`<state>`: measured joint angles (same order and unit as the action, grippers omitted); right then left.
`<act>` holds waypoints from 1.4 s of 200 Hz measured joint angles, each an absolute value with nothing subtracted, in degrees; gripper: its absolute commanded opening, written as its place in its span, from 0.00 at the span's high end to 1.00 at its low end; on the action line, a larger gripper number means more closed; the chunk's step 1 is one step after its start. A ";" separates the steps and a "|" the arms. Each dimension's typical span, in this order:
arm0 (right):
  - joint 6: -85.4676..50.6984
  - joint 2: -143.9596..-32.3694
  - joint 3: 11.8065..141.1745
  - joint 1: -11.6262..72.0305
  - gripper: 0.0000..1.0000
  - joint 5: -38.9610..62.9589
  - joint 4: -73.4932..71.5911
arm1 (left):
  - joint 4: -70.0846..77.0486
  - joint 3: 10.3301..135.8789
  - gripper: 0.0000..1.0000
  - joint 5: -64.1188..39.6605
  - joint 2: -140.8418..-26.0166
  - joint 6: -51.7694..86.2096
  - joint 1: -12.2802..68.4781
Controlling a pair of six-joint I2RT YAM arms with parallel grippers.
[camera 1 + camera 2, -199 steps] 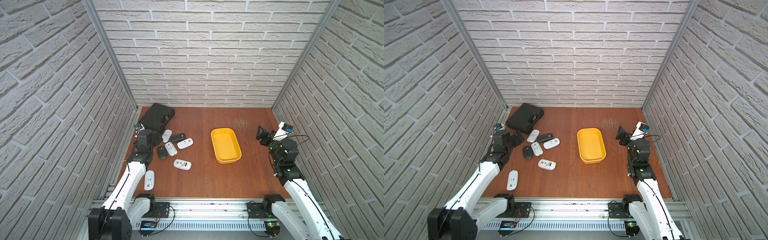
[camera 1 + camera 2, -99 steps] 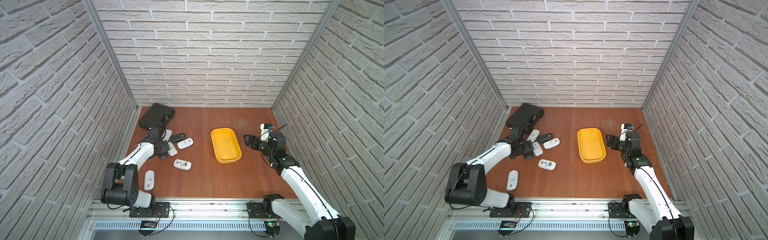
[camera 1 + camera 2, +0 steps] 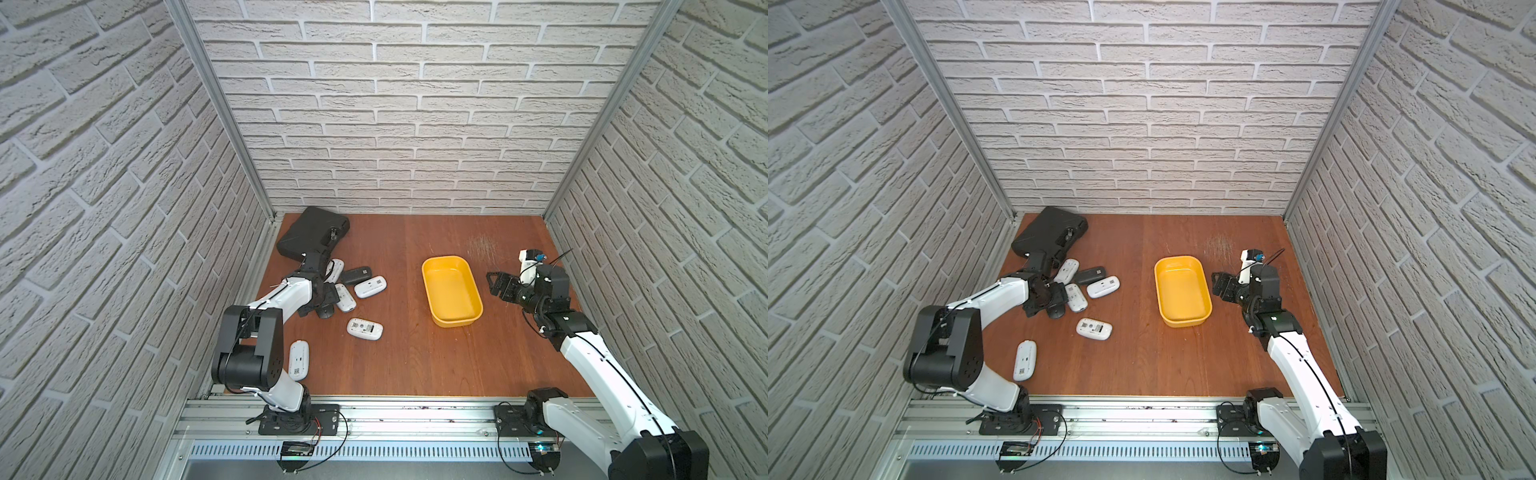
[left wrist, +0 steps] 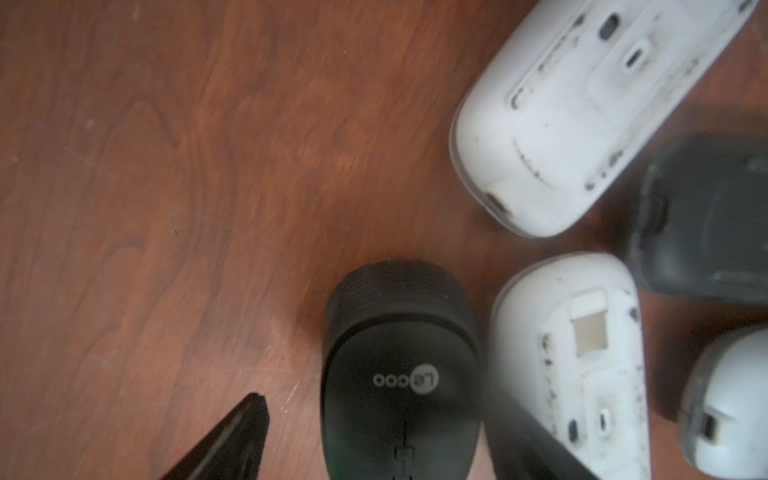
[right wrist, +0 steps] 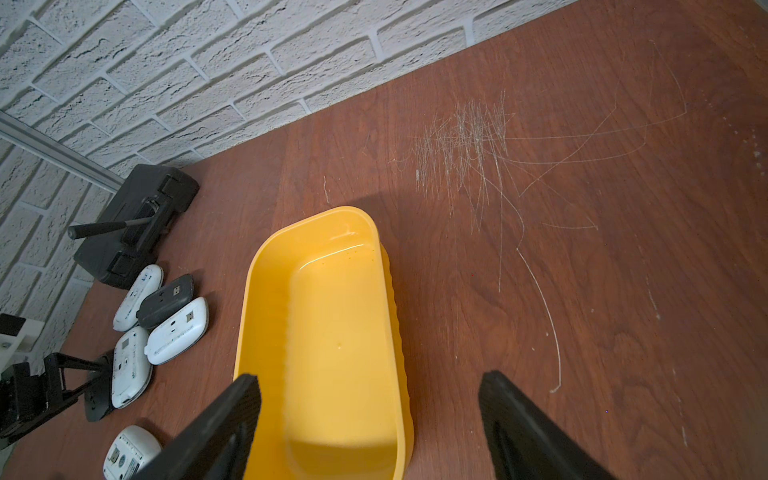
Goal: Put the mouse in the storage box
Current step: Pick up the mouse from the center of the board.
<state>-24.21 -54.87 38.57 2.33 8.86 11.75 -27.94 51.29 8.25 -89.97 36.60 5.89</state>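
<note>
A black mouse (image 3: 325,311) (image 4: 399,374) lies right way up at the left of the wooden table, touching a white mouse (image 4: 582,353). My left gripper (image 3: 321,300) (image 4: 376,403) is low over it, open, with a finger on each side. One finger (image 4: 237,436) stands clear of the mouse and the other is blurred close against it. The yellow storage box (image 3: 452,291) (image 5: 332,332) stands empty mid-table. My right gripper (image 3: 493,284) (image 5: 368,380) is open, held in the air to the right of the box, clear of its wall.
Several white mice (image 3: 370,286) (image 3: 365,328) (image 3: 299,359) and a dark grey one (image 3: 357,274) lie around the black mouse. A flat black hard case (image 3: 311,237) sits in the back left corner. Brick walls close in three sides of the table.
My left gripper has swung in from the left edge, come down over the black mouse and narrowed its jaws. My right gripper has moved left and down toward the box.
</note>
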 measured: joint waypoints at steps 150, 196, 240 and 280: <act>-23.73 -55.83 37.87 2.37 0.15 8.88 11.88 | -26.81 52.34 0.43 6.94 -94.96 36.16 4.47; -23.99 -55.72 38.02 2.52 0.24 9.91 12.80 | -26.24 51.20 0.44 5.72 -86.85 34.85 10.39; -25.41 -54.17 39.55 3.97 0.24 16.91 14.68 | -23.53 58.24 0.45 5.19 -76.18 26.24 28.73; -30.41 -54.13 43.46 9.19 0.28 26.11 14.11 | -21.23 62.74 0.46 -0.58 -74.85 12.62 40.34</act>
